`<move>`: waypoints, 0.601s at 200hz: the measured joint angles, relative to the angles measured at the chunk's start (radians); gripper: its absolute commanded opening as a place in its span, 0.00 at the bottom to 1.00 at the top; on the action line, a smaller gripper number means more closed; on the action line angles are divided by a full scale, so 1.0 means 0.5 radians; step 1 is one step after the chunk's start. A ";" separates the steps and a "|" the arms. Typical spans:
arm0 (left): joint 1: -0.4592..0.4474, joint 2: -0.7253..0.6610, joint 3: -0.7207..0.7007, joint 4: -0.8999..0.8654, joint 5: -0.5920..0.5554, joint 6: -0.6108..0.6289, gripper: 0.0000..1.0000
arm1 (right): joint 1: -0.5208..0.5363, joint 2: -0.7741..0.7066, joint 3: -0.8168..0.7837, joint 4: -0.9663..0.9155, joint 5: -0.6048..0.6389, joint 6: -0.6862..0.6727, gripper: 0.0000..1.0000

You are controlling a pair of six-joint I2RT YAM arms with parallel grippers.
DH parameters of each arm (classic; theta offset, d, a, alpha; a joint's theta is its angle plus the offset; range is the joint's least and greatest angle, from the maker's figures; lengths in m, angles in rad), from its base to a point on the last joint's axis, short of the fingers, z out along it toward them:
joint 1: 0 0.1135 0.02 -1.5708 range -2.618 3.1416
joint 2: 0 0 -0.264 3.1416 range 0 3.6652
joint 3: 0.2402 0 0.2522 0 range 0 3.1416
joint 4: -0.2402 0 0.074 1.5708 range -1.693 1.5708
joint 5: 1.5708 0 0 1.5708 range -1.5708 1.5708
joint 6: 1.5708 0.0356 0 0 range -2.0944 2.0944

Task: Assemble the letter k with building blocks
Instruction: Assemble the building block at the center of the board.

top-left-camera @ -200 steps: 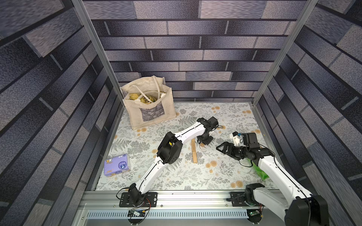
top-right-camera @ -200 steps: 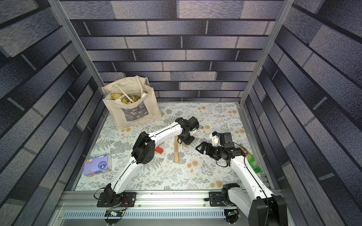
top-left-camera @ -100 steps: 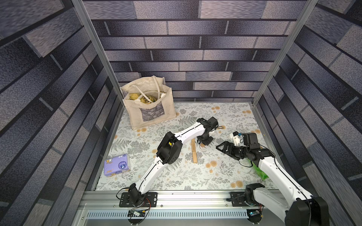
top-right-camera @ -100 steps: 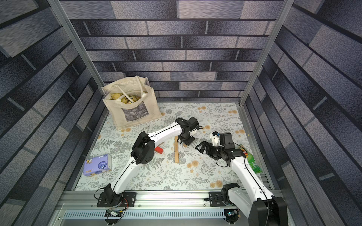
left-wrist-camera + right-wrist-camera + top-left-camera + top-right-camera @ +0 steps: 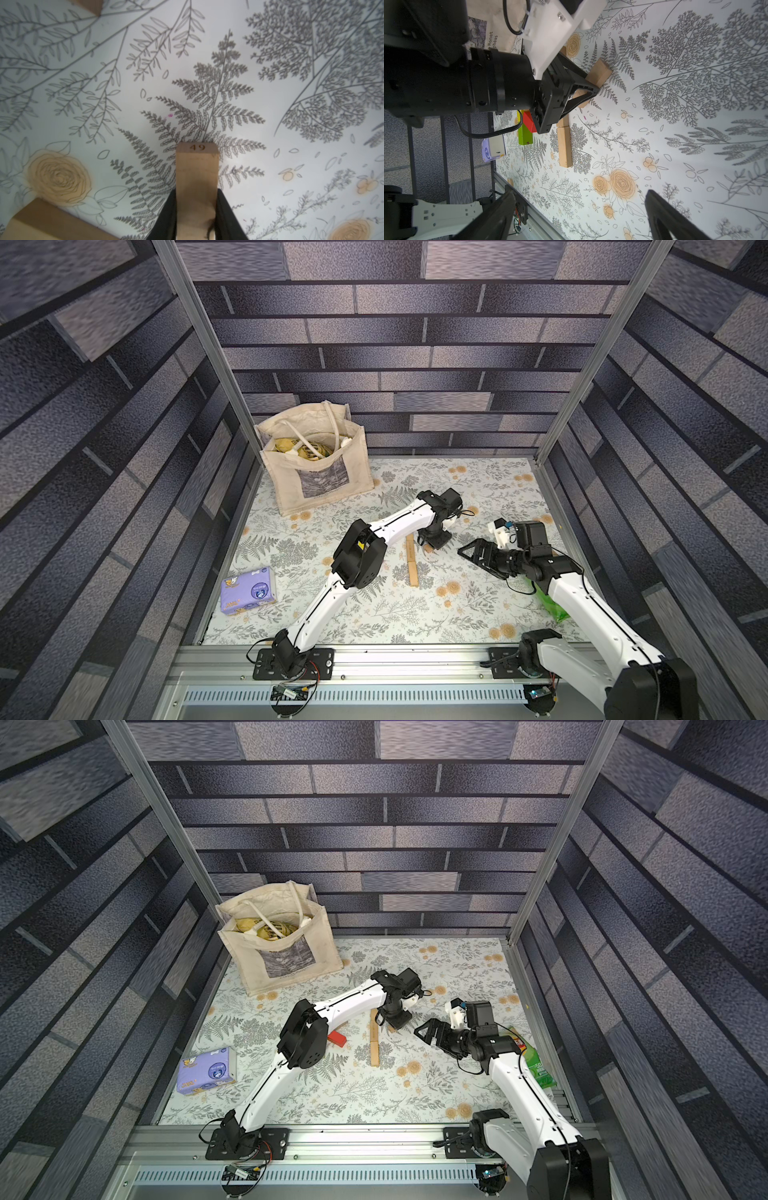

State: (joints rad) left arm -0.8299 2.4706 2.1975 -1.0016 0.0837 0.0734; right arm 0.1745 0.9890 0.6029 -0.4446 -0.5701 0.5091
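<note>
tote bag (image 5: 318,472): far-left corner of tabletop (image 5: 415,614) | tissue pack (image 5: 248,591): near-left edge | two bars (image 5: 412,568): centre, end to end | angled block (image 5: 599,72): just right of their far end | packet (image 5: 538,1067): right edge

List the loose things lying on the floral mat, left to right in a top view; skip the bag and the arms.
Purple tissue pack → red wooden block → line of plain light wooden bars → green crisp packet.

Enclosed work cell with brick-print walls (image 5: 415,335) and a floral tabletop (image 5: 457,616)
Grey and dark-blue brick patterns close in three sides. Slim aluminium posts (image 5: 208,344) stand at the back corners. The pale surface is printed with grey ferns and orange roses, evenly lit. A metal rail (image 5: 415,664) runs along the front edge
</note>
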 measured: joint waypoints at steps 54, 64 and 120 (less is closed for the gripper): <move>0.063 -0.083 -0.144 0.021 0.007 0.086 0.22 | 0.009 0.001 0.000 0.004 0.002 0.012 1.00; 0.080 -0.097 -0.169 0.027 0.015 0.095 0.23 | 0.012 0.005 0.000 0.005 0.002 0.014 1.00; 0.126 -0.140 -0.253 0.092 0.091 0.116 0.23 | 0.055 0.037 0.000 0.018 0.031 0.018 1.00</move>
State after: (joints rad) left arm -0.7670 2.4008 2.0712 -0.9558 0.1291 0.1314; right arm 0.2020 1.0077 0.6029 -0.4358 -0.5549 0.5179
